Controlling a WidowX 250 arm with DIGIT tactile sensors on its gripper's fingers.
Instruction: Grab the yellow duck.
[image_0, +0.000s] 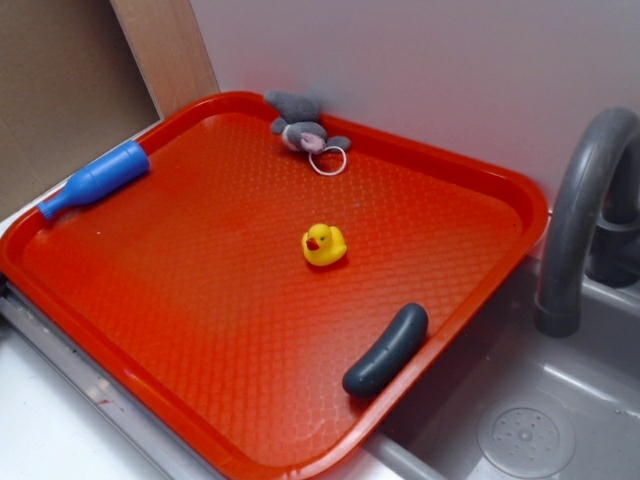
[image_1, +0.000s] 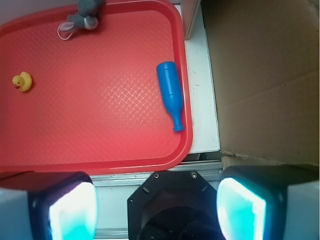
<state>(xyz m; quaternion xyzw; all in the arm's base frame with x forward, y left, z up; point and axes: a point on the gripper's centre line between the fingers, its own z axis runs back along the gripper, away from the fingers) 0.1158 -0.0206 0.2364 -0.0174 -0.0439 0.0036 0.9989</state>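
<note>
Far across the tray (image_1: 150, 162), yellow duck (image_1: 22, 81) from end effector (image_1: 157, 205)

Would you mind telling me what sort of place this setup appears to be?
Probably a toy kitchen sink set: a grey faucet over a basin with a drain, beside a red tray holding toys like the yellow duck.

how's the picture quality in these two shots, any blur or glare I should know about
Exterior view: mostly sharp, but the grey plush toy is soft and smeared at the top, and the yellow duck casts only a faint shadow on the red tray. Wrist view: the gripper fingers are blurred, glowing washed-out cyan-white; the tray has a patch of glare near its middle, with the duck and blue bottle reasonably clear.
</note>
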